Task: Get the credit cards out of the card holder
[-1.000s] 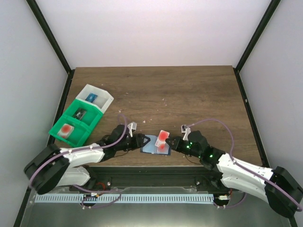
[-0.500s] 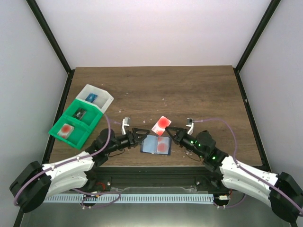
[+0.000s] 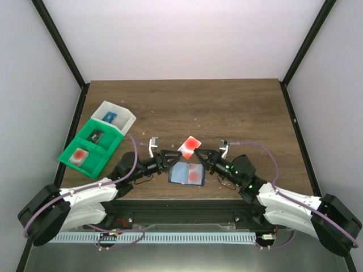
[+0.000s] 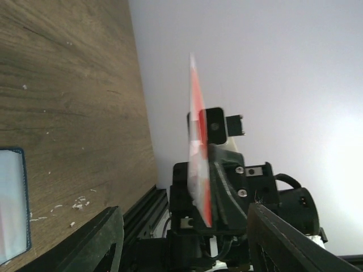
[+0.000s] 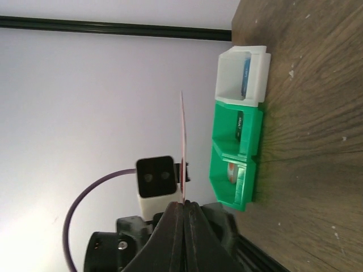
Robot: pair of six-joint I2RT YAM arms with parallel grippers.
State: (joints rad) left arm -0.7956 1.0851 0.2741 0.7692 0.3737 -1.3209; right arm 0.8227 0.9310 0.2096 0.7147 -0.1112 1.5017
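Observation:
The card holder (image 3: 182, 173) lies open near the table's front edge, one credit card (image 3: 195, 174) with a red blotch still in its right panel. My right gripper (image 3: 199, 154) is shut on another credit card (image 3: 189, 145) and holds it raised above the holder's far edge. That card shows edge-on in the right wrist view (image 5: 182, 141), between my right gripper's (image 5: 185, 205) closed fingers. My left gripper (image 3: 172, 160) is open and empty, raised at the held card's left edge. In the left wrist view the held card (image 4: 197, 158) stands between my left gripper's (image 4: 184, 209) spread fingers, and the holder's corner (image 4: 11, 204) is at lower left.
A green bin (image 3: 91, 147) with a card in its near compartment and a white bin (image 3: 116, 116) with a blue item stand at the left. They also show in the right wrist view, the green bin (image 5: 235, 156) and the white bin (image 5: 241, 76). Small crumbs lie on the wood.
My right gripper has pulled a card out of the holder and lifted it up and a little left. My left gripper has come off the holder's left edge and risen.

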